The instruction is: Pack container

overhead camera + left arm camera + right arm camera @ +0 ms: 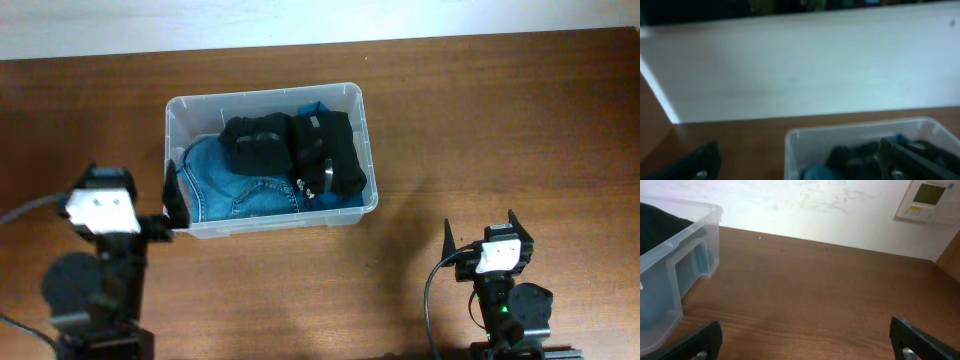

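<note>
The container (pixel 348 96) is a clear plastic tub at the table's middle. It holds blue jeans (pixel 235 185), black clothing (pixel 295 145) and a blue item at the back. My left gripper (pixel 130 195) is open and empty, raised beside the tub's front-left corner. Its right finger hangs at the tub's left wall. In the blurred left wrist view the tub (pixel 790 145) shows between the open fingers (pixel 802 162). My right gripper (pixel 483 232) is open and empty, low over bare table to the front right of the tub. The right wrist view shows its fingers (pixel 807 340) wide apart and the tub's corner (pixel 675 265) at the left.
A white wall (pixel 800 65) runs along the table's far edge. A wall control panel (pixel 927 200) shows at the upper right of the right wrist view. Brown table (pixel 500 130) surrounds the tub.
</note>
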`<state>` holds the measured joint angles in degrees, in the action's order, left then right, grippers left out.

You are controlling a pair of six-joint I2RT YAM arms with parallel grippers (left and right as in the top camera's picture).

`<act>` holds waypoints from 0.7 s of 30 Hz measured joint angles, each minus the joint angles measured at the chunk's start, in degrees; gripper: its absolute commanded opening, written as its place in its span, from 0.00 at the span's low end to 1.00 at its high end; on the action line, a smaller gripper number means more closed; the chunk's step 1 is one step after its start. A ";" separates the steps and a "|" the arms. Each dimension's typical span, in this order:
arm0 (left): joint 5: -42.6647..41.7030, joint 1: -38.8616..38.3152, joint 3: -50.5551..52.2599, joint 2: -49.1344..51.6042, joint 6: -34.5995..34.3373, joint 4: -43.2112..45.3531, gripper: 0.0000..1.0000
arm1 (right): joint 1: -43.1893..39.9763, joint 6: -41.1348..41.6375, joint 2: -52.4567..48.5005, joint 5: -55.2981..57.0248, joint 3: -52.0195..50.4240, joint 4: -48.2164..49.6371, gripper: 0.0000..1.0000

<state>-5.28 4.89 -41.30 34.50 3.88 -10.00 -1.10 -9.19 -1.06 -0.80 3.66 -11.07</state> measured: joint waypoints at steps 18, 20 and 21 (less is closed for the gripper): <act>-3.37 -0.92 36.89 -32.35 -0.02 16.37 0.99 | 0.00 0.00 0.00 0.39 0.00 0.02 0.98; -3.61 -0.96 38.29 -33.51 0.00 16.41 0.99 | 0.00 0.02 0.00 0.39 0.00 0.02 0.98; -3.76 -1.09 39.06 -33.62 0.00 16.37 0.99 | 0.00 0.00 0.00 0.39 0.00 0.02 0.98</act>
<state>-9.04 3.79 -2.24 0.89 3.88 6.37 -1.10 -9.19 -1.06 -0.40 3.66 -11.05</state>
